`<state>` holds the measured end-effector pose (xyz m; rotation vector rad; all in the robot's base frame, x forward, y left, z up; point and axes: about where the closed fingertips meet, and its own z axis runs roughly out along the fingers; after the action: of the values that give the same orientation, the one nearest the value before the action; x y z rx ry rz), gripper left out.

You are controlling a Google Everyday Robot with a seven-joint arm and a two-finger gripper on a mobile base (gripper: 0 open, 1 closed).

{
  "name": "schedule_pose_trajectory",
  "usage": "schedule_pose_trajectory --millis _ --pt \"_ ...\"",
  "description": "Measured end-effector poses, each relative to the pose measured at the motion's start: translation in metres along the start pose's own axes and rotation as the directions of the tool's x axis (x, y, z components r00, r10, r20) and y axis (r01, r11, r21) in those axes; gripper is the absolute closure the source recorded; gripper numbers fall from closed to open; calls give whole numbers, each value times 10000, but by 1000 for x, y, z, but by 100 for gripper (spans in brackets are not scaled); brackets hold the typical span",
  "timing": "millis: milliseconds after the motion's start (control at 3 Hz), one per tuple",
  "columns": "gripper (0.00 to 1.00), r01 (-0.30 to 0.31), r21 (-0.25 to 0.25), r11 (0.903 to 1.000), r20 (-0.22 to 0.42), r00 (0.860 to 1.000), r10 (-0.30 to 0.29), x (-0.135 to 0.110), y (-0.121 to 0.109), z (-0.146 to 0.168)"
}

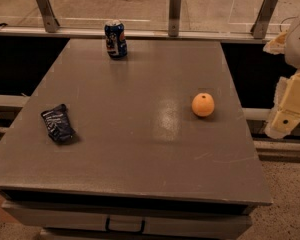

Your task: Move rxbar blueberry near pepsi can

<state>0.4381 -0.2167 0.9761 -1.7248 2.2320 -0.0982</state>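
The rxbar blueberry (57, 124) is a dark crinkled wrapper lying flat near the left edge of the grey table (140, 159). The pepsi can (115, 39) stands upright at the table's far edge, left of centre, well apart from the bar. My gripper (287, 109) is cream-coloured and hangs at the right edge of the view, beyond the table's right side, far from both the bar and the can. It holds nothing that I can see.
A round orange fruit (203, 105) sits on the right half of the table. A railing with metal posts (175, 14) and glass runs behind the far edge. Speckled floor (285, 204) lies to the right of the table.
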Motion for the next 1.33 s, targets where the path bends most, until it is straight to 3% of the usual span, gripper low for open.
schedule_pose_trajectory --millis 333,667,1000,1333 --pt "0 0 2 10000 1 10000 0 0 0 0" --pt "0 1106 -255 9935 503 9927 -1092 -57 6 19" --pt "0 2741 -389 9609 1401 9536 -2664 -142 29 39" --pt "0 4370 -558 8977 2629 8738 -4091 -245 72 56"
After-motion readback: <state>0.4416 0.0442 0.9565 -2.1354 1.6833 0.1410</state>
